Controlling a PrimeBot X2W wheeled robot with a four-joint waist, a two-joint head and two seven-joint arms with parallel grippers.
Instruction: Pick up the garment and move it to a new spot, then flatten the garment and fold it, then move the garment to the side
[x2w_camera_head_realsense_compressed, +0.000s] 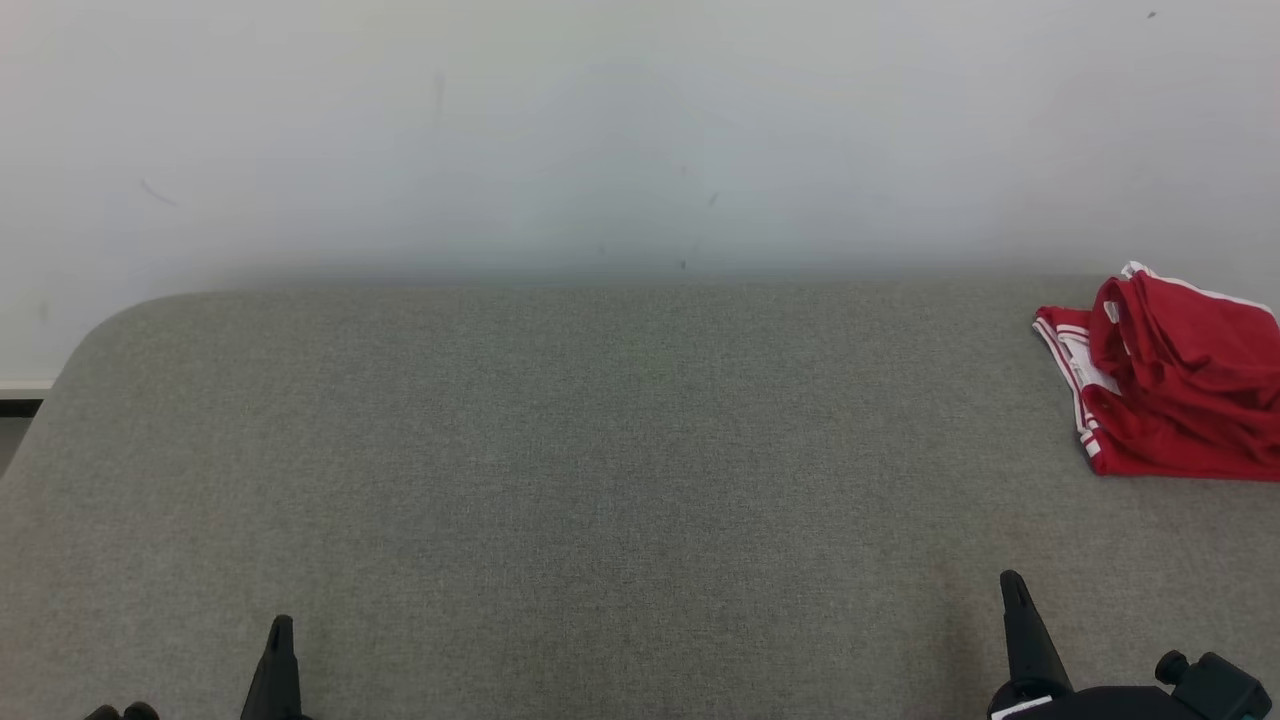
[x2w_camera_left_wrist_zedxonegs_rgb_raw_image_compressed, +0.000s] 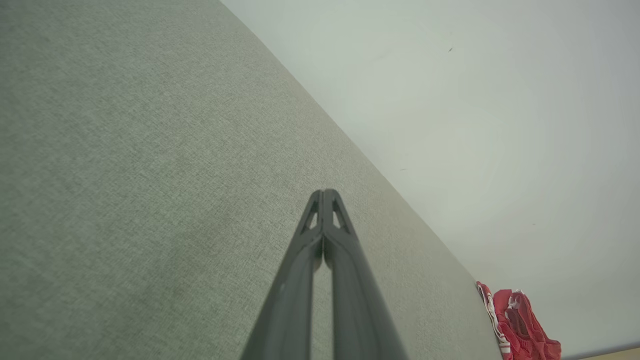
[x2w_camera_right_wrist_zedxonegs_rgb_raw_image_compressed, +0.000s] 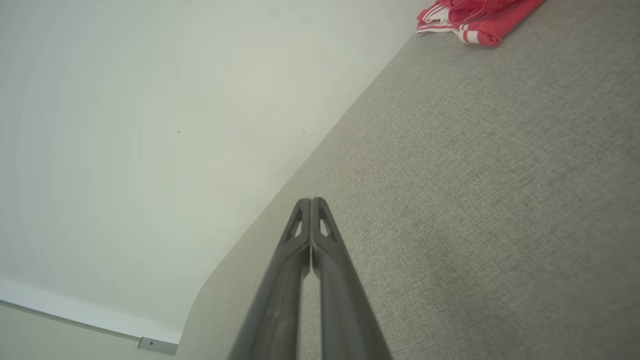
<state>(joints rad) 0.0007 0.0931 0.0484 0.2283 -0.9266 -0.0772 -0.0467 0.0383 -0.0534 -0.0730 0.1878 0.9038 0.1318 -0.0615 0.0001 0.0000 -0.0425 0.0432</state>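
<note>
Grey woven surface (x2w_camera_head_realsense_compressed: 600, 480) runs the whole width of your head view, backed by a plain white wall (x2w_camera_head_realsense_compressed: 600, 130) along its far edge. Far left, the surface ends in a rounded corner, with a pale skirting strip (x2w_camera_head_realsense_compressed: 22, 384) just beyond it at the foot of the wall. Lower left you've got the left gripper (x2w_camera_head_realsense_compressed: 281, 622), fingers pressed together into a single dark point, nothing pinched, tip over bare fabric near the front edge. The left wrist view confirms it: left gripper (x2w_camera_left_wrist_zedxonegs_rgb_raw_image_compressed: 324, 192) has its tips touching, with only grey weave around them. From there across the middle you have wide open fabric, flat, all the way from the front edge to the wall. Lower right sits the right gripper (x2w_camera_head_realsense_compressed: 1012, 580), also closed tip to tip and holding nothing; the right wrist view shows the same gripper (x2w_camera_right_wrist_zedxonegs_rgb_raw_image_compressed: 311, 201) pointing toward the far edge where fabric meets wall. Far right, the garment (x2w_camera_head_realsense_compressed: 1170, 390), red with white stripes, lies bunched and loosely folded on the surface close to the far edge, well apart from both grippers and cut off by the right border of the head view. You can't tell how far the surface continues past it.
</note>
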